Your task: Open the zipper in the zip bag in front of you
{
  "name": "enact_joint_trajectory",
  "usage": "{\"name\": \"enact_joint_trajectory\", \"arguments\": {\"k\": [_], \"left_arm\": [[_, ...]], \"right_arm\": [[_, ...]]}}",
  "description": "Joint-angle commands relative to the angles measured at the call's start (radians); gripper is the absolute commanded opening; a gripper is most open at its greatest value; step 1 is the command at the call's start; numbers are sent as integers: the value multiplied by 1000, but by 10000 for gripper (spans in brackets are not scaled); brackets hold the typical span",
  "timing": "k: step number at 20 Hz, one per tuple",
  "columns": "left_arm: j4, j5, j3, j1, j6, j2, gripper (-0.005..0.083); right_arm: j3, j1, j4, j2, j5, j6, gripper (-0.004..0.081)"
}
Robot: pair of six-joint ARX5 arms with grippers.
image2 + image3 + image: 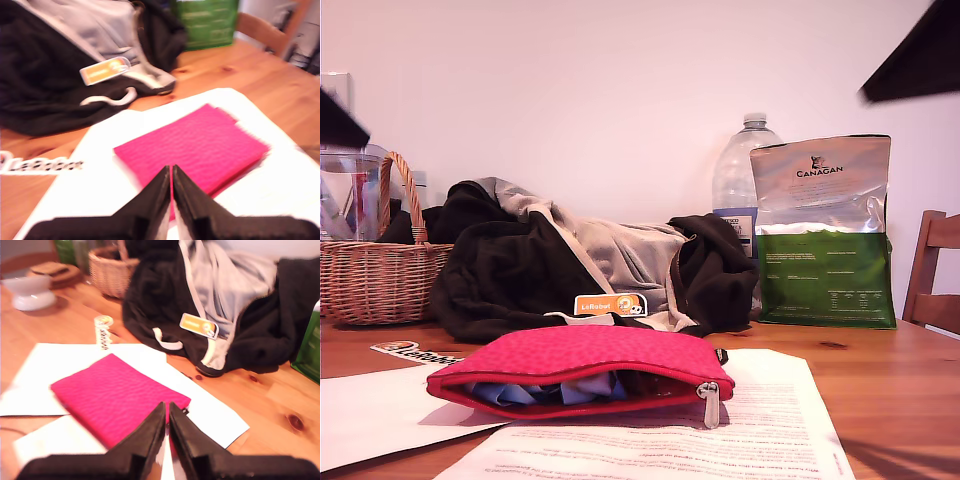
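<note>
- on the white paper sheets (775, 425) at the near edge of the wooden table (900, 390), the zip bag (575, 362) lies flat, one long edge facing the exterior view.
- along that edge the zipper (570, 384) gapes, blue contents showing in the mouth; its slider (707, 391) sits at the end toward the exterior view's right, pull tab hanging.
- my first gripper (171, 169) hovers above the bag's near edge, jaws pressed together on nothing.
- my second gripper (166, 404) hovers likewise over the bag, jaws pressed together, empty.
- step in hand, as you may judge it: the opening looks finished or nearly so, since the mouth stands open for most of its length.
- next move: check whether the slider has reached its stop; if not, you would need one gripper pinching the tab and the other pinning the fabric.
- count: one zip bag, one zipper, one slider, two grippers, at least two paper sheets.
</note>
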State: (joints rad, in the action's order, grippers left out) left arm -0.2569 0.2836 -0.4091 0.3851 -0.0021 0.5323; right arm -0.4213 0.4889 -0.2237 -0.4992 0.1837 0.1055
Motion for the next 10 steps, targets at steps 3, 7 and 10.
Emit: {"name": "enact_joint_trajectory", "arguments": {"k": [3, 7, 10], "left_arm": [[-71, 0, 6, 26, -35, -50, -21], [-123, -4, 6, 26, -35, -55, -21], [-162, -4, 6, 26, -35, -55, -21]], "right_arm": [[15, 21, -114, 82, 3, 0, -10], [15, 21, -176, 93, -9, 0, -10], [15, 21, -233, 92, -9, 0, -10]]}}
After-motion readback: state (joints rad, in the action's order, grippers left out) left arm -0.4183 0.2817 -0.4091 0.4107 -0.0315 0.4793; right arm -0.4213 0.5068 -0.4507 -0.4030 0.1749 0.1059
